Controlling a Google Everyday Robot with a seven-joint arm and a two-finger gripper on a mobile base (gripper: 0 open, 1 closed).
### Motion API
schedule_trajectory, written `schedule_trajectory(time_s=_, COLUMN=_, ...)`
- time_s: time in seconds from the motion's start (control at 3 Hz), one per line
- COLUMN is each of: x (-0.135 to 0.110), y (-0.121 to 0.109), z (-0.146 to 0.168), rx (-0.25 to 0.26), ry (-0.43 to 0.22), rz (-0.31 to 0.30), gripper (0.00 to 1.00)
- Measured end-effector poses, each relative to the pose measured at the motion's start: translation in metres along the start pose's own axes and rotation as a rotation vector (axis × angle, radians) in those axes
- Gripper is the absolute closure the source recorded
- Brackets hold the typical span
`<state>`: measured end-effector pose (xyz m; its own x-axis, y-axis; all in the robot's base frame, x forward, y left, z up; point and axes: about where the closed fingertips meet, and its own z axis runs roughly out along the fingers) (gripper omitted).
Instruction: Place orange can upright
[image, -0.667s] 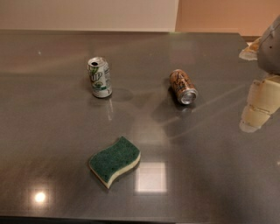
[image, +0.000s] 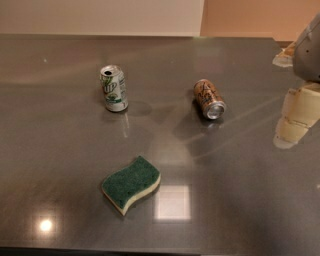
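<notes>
The orange can (image: 208, 99) lies on its side on the grey table (image: 240, 190), right of centre, with its silver end facing the front right. My gripper (image: 280, 101) hangs above the table at the right edge of the camera view, to the right of the can and apart from it. Its two pale fingers (image: 295, 117) stand wide apart with nothing between them. Most of the arm is cut off by the frame edge.
A white and green can (image: 114, 88) stands upright at the left of centre. A green and yellow sponge (image: 131, 184) lies near the front. The table's far edge meets a pale wall (image: 100, 15).
</notes>
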<state>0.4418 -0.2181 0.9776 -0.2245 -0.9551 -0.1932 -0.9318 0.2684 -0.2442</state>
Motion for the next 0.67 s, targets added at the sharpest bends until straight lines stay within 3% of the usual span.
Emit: schedule_trajectory(time_s=0.67, x=-0.0148, y=-0.0183, z=0.0178, rx=0.023, ry=0.062, rz=0.097, gripper=0.00)
